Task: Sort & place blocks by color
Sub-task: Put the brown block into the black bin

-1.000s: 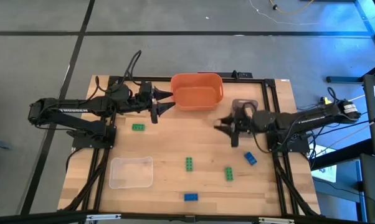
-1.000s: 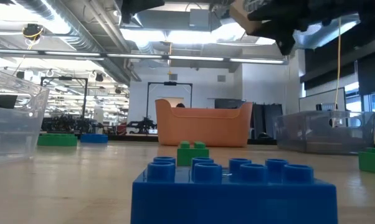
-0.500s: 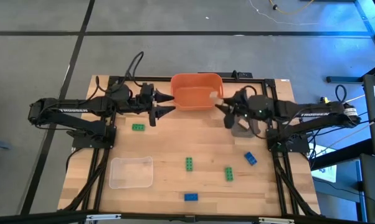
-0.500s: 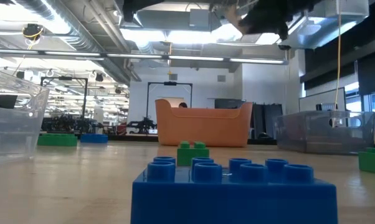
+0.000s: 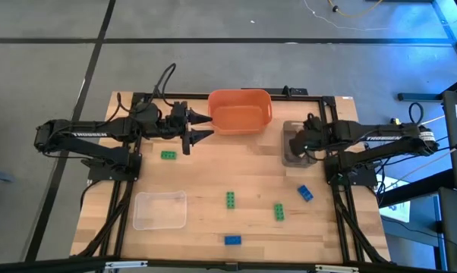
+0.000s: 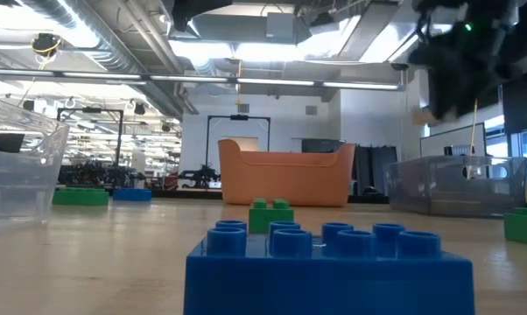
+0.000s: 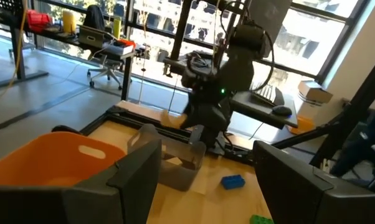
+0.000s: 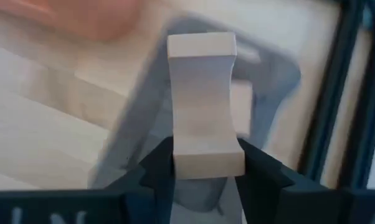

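My right gripper [image 5: 297,142] hangs over the grey tray [image 5: 292,154] on the table's right side, shut on a tan block [image 8: 203,106]. My left gripper [image 5: 202,125] is open and holds nothing, level beside the orange bowl's [image 5: 240,111] left rim. Lying flat on the table are green blocks [image 5: 168,155] [image 5: 231,199] [image 5: 278,211] and blue blocks [image 5: 305,193] [image 5: 232,240]. The near blue block [image 6: 329,267] fills the low view's foreground. The left wrist view shows the right arm [image 7: 215,93] above the grey tray [image 7: 175,165]. My right gripper pinches the tan block by one end [image 8: 206,155] between its two fingers [image 8: 159,165], one on each side face. The fingers point down toward the grey tray [image 8: 131,143]. The block is lifted clear and sticks out beyond the fingertips, above the tray.
A clear tray [image 5: 160,209] sits on the near left part of the table. The orange bowl stands at the far edge, between the two grippers. A dark frame rail [image 5: 331,121] runs along the table's far and right sides. Bare wood lies in the middle of the table [image 5: 236,163].
My right gripper, shut on the tan block, has swung from the middle of the table toward the far edge beside the orange bowl. From there it has moved right and now stands over the grey tray, tipped downward.
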### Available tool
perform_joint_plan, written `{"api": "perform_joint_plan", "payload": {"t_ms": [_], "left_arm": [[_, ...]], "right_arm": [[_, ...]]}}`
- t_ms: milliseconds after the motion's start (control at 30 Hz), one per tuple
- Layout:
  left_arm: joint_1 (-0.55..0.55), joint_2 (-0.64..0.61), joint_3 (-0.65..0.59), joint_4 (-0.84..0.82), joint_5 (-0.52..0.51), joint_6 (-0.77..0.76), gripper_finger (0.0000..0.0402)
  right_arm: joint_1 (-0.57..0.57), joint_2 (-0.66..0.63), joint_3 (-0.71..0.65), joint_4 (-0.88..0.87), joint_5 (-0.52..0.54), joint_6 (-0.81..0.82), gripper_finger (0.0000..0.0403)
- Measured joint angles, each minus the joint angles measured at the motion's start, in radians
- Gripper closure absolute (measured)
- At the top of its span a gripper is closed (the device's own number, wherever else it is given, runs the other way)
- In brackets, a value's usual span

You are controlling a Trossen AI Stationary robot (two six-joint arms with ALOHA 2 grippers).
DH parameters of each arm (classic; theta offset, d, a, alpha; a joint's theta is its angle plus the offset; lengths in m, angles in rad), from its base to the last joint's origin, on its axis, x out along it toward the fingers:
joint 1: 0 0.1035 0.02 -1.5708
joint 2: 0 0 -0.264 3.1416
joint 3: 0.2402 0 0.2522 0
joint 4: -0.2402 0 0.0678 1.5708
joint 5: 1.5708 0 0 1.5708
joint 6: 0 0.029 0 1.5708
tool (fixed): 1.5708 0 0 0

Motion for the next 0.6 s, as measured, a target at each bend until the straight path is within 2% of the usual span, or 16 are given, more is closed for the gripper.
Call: {"api": "perform_joint_plan", "payload": {"t_ms": [67, 200, 400, 600], "left_arm": [[0.0, 0.0, 0.0, -0.001, 0.0, 0.006, 0.0157], [0.0, 0.0, 0.0, -0.011, 0.0, 0.006, 0.0157], [0.0, 0.0, 0.0, -0.023, 0.0, 0.007, 0.0157], [0.0, 0.0, 0.0, -0.022, 0.0, 0.007, 0.0157]], "right_arm": [[-0.001, -0.002, -0.052, 0.038, -0.04, 0.066, 0.0272], [-0.016, 0.012, -0.18, 0.246, -0.127, 0.135, 0.0272], [-0.078, 0.039, -0.333, 0.357, -0.063, 0.305, 0.0272], [-0.117, 0.039, -0.414, 0.483, -0.104, 0.315, 0.0272]]}}
